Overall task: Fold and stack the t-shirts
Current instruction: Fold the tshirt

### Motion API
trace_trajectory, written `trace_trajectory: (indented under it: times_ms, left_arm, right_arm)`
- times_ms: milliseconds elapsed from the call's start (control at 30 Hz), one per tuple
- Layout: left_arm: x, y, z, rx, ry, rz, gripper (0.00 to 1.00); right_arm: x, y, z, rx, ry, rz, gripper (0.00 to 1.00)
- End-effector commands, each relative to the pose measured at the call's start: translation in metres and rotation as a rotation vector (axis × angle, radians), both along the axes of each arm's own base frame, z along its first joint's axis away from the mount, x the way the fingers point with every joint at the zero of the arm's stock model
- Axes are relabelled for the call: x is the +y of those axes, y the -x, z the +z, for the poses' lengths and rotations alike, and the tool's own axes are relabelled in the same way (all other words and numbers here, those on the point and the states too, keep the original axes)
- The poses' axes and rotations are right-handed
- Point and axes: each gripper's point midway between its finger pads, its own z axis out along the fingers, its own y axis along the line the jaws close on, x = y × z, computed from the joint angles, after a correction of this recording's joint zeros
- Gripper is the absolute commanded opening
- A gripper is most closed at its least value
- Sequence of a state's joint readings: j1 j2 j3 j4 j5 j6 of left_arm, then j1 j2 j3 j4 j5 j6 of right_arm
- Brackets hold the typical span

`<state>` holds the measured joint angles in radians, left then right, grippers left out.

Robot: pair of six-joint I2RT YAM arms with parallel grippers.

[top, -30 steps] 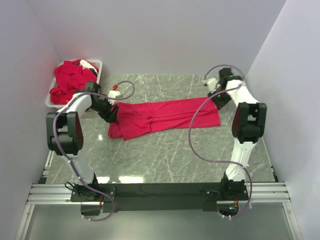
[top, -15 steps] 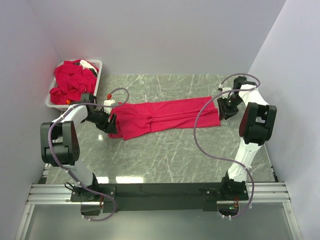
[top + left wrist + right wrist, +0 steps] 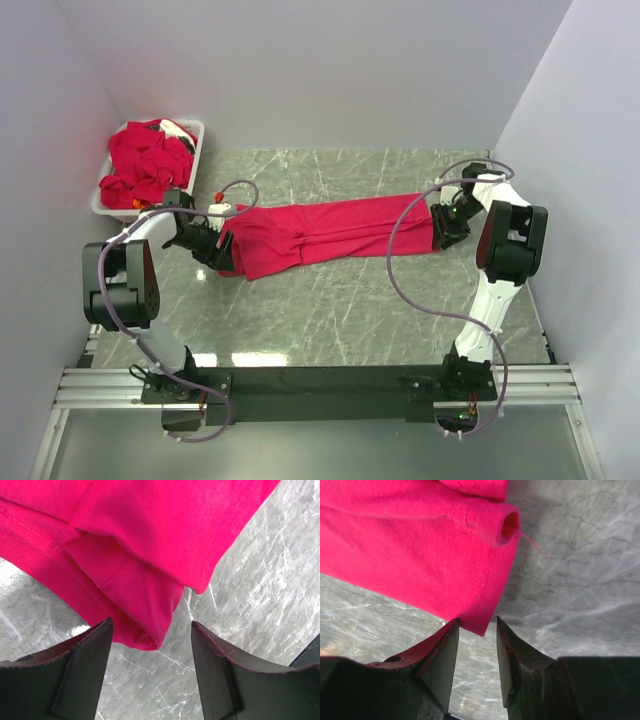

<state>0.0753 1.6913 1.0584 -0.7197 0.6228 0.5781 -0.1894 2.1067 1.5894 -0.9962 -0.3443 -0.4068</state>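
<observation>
- The left arm [image 3: 120,285] rose from its base at the near edge to a raised elbow. From there it reached forward and bent inward, which brought the left end effector [image 3: 150,627] down low over the worktop [image 3: 350,310].
- The left end effector stood with its fingers [image 3: 82,670] spread wide and pinched nothing. A folded corner of the t-shirt [image 3: 330,232] lay on the worktop in the gap between the fingers. We saw bare worktop between the cloth and the right-hand finger, but could not tell whether the left-hand finger touched the cloth.
- The right arm [image 3: 510,245] stood taller, with its elbow close to the side wall. Its forearm folded back inward, and the right end effector [image 3: 476,625] hung low at the opposite end of the same t-shirt.
- The right end effector's fingers were also apart, with a narrower gap. The hemmed corner of the t-shirt ended just at the fingertips, and we saw no cloth clamped between them. A rolled sleeve opening lay just ahead of that corner.
- The t-shirt lay flat as a long, partly folded band that ran from one end effector to the other.
- A heap of t-shirts [image 3: 145,165] sat in a white bin [image 3: 197,138] behind the left end effector and on its outer side, close beside it.
</observation>
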Motion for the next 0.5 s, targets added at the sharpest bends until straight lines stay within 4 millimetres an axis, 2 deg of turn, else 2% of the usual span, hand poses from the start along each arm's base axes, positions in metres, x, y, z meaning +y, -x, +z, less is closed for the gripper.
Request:
trace_trajectory:
  times_ms: [0, 133, 200, 300, 333, 367, 467]
  left_arm:
    - [-0.003, 0.001, -0.004, 0.018, 0.018, 0.009, 0.69]
    - [-0.002, -0.001, -0.005, 0.015, 0.016, 0.012, 0.59]
    - [-0.004, -0.001, -0.003, 0.012, 0.022, 0.006, 0.51]
    - [-0.004, -0.002, -0.002, 0.011, 0.029, 0.005, 0.48]
    - [-0.005, -0.002, -0.002, 0.012, 0.031, 0.004, 0.48]
    - [-0.005, -0.002, -0.002, 0.012, 0.03, 0.007, 0.5]
    - [-0.005, -0.003, -0.001, 0.012, 0.03, 0.008, 0.51]
  right_arm:
    - [0.006, -0.002, -0.001, 0.003, -0.036, -0.023, 0.43]
    - [0.008, -0.002, 0.003, -0.002, -0.048, -0.02, 0.32]
    - [0.008, -0.002, 0.007, -0.008, -0.05, -0.017, 0.28]
    - [0.008, -0.002, 0.01, -0.007, -0.055, -0.011, 0.28]
    - [0.008, -0.001, 0.012, -0.005, -0.056, -0.01, 0.3]
    - [0.008, -0.003, 0.013, -0.01, -0.055, -0.011, 0.36]
    - [0.008, -0.006, 0.014, -0.018, -0.059, -0.016, 0.37]
